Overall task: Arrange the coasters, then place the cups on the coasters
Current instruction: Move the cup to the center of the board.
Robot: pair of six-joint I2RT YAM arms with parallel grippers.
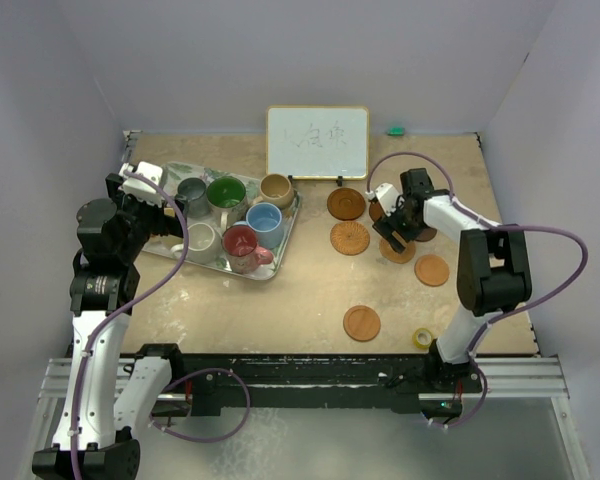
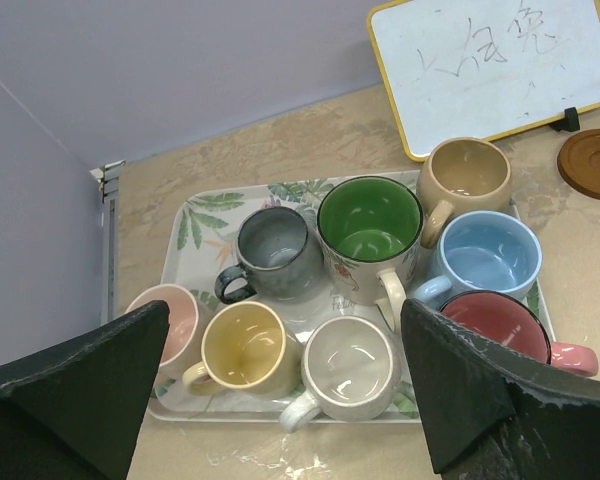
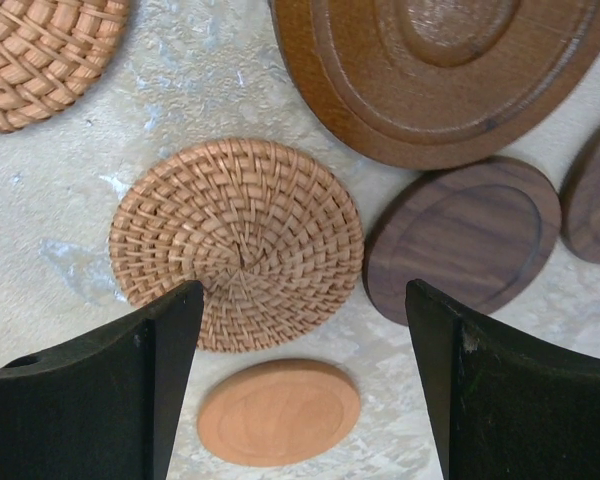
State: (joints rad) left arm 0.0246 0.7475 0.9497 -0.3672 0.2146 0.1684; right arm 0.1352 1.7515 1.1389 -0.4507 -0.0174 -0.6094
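Note:
Several cups stand packed on a leaf-patterned tray [image 2: 195, 215]: grey [image 2: 273, 250], green [image 2: 370, 222], tan [image 2: 464, 172], blue [image 2: 488, 252], red [image 2: 495, 320], white [image 2: 352, 365], yellow [image 2: 242, 345] and pink [image 2: 165, 315]. My left gripper [image 2: 285, 310] hovers open above the tray's near-left cups [image 1: 170, 210], holding nothing. Coasters lie scattered on the right: a ringed brown one [image 1: 346, 203], a woven one [image 1: 350, 238], and orange ones [image 1: 432, 270] [image 1: 361, 323]. My right gripper [image 3: 305, 290] hangs open over a woven coaster [image 3: 238, 243], an orange coaster [image 3: 278, 411] and a dark wooden coaster [image 3: 464, 238].
A whiteboard [image 1: 317, 142] stands at the back centre. A small yellow tape roll [image 1: 422, 338] lies near the right arm's base. A green object [image 1: 395, 130] sits at the back edge. Walls close in the table on three sides.

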